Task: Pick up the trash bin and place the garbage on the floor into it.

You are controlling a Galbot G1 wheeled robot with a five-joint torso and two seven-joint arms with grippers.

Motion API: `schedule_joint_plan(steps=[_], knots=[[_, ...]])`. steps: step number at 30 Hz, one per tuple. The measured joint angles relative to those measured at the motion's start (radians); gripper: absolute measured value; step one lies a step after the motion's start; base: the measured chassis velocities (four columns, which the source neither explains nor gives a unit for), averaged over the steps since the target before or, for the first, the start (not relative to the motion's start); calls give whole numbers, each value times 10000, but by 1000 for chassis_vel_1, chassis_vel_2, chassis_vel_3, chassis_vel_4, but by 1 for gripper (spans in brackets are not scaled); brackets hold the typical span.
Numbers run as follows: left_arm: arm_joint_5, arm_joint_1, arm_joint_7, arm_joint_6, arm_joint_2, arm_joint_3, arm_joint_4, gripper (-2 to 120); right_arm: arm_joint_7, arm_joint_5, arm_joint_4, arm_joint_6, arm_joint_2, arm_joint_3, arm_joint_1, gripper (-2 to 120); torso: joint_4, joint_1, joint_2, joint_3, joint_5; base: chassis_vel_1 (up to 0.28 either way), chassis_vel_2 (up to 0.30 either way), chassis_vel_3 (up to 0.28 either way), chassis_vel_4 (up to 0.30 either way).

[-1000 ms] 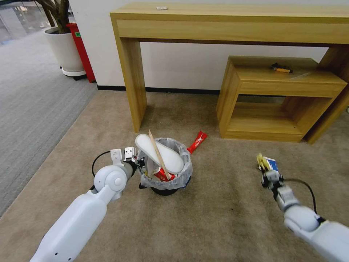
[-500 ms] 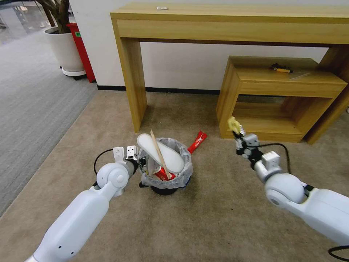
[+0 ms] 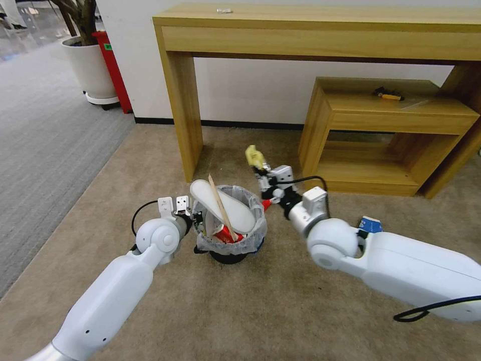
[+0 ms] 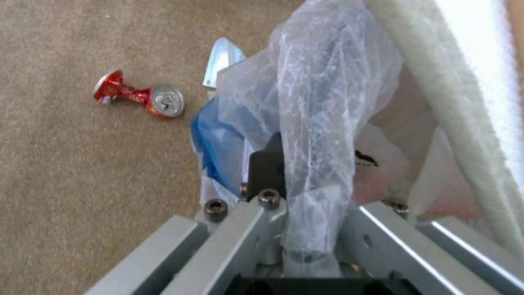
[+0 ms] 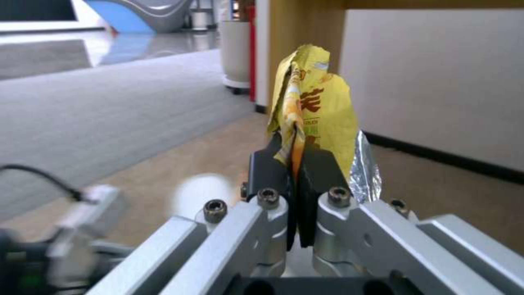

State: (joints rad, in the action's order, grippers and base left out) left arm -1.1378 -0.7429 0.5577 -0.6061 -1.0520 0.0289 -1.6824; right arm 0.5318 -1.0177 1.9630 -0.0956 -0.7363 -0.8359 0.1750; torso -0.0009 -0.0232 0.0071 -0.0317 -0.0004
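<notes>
The trash bin (image 3: 229,246), black with a crinkled white bag, stands on the beige floor (image 3: 280,311). A white slipper (image 3: 225,203), a wooden stick (image 3: 219,203) and a red wrapper (image 3: 226,233) poke out of it. My left gripper (image 3: 197,221) is shut on the bin's near-left rim, pinching the bag (image 4: 327,102). My right gripper (image 3: 262,173) hovers just behind and right of the bin, shut on a yellow wrapper (image 3: 253,156) (image 5: 314,102). A blue-white carton (image 3: 371,224) lies on the carpet to the right. A crushed red can (image 4: 139,94) lies beside the bin.
A tall wooden console table (image 3: 320,30) and a low wooden shelf (image 3: 391,115) stand against the wall behind. A white plant pot (image 3: 90,70) and a red box (image 3: 112,70) sit at the far left, by the grey striped carpet (image 3: 45,140).
My right arm has swung left and up from the carton's spot, carrying the yellow wrapper to the bin's far-right side. The left gripper has kept its hold on the bin.
</notes>
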Motion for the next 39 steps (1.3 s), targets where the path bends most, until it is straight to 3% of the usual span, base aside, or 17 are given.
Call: schedule_joint_plan(steps=[15, 31, 39], knots=[[-355, 614, 314, 1, -308, -358, 83, 0, -998, -666, -606, -1242, -559, 67, 1329, 2, 2, 0, 0, 1, 3, 0, 0, 0, 0], [-471, 591, 438, -4, -307, -371, -309, 0, -751, -457, -739, -1180, -693, 187, 2566, 3, 1, 1, 0, 1, 2, 0, 0, 0, 0], [-441, 511, 434, -10, -324, -366, -291, 0, -430, -450, -679, -1028, -819, 213, 2660, 30, 2, 2, 1, 2, 2, 0, 0, 0, 0]])
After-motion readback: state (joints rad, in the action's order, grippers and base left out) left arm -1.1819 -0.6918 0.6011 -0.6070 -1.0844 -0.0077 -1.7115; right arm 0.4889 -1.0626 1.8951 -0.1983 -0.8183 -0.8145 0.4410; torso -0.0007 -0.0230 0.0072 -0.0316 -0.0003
